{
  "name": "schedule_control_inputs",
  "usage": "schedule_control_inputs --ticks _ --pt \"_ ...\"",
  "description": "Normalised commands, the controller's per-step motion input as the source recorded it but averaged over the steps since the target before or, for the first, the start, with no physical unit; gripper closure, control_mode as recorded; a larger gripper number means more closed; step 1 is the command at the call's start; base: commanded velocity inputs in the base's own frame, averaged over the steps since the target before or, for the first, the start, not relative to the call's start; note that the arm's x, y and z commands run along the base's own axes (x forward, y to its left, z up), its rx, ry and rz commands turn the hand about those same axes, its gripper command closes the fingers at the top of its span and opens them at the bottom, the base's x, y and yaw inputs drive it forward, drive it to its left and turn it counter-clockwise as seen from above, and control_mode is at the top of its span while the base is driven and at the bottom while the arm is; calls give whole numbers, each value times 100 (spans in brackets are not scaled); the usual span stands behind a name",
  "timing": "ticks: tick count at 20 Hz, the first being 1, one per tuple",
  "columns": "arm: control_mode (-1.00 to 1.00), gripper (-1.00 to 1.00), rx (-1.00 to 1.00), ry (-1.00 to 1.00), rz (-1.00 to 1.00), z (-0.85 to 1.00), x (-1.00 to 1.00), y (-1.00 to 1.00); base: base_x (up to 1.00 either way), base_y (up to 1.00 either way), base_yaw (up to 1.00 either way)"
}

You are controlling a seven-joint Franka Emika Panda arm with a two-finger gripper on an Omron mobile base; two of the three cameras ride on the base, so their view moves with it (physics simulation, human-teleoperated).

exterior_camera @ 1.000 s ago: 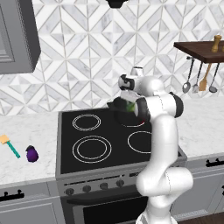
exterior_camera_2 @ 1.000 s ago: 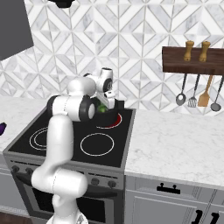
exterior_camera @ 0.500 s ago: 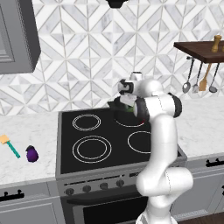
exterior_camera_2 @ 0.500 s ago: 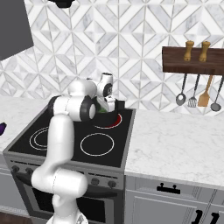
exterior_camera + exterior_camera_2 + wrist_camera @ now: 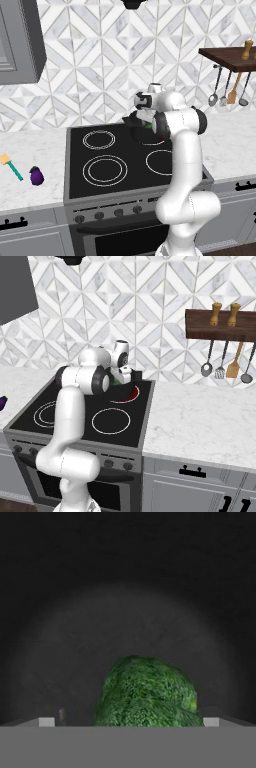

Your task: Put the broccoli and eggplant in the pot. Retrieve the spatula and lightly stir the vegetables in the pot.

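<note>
Broccoli (image 5: 147, 692) inside black pot (image 5: 125, 612), no readable writing

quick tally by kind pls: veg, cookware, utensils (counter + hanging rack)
Vegetables: 2, the broccoli and the eggplant
Cookware: 1, the pot
Utensils: 5, the spatula on the counter and 4 hanging utensils under the shelf
Total: 8

Broccoli (image 5: 146, 693) inside black pot (image 5: 125, 602)
</note>
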Motion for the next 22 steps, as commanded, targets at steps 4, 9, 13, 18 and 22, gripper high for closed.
schedule_control_inputs --ticks 4,9,13,18,22 --pt "-100 -100 0 -4 0 0 -13 -5 0 0 0" --pt "-100 -100 0 -8 0 26 -3 -2 0 0 0" --pt "-100 -100 0 -14 0 36 0 0 0 0 0" --pt "-100 -100 2 -13 0 41 -37 -1 0 0 0" --pt "-100 -100 0 -13 0 66 -100 0 0 0 0"
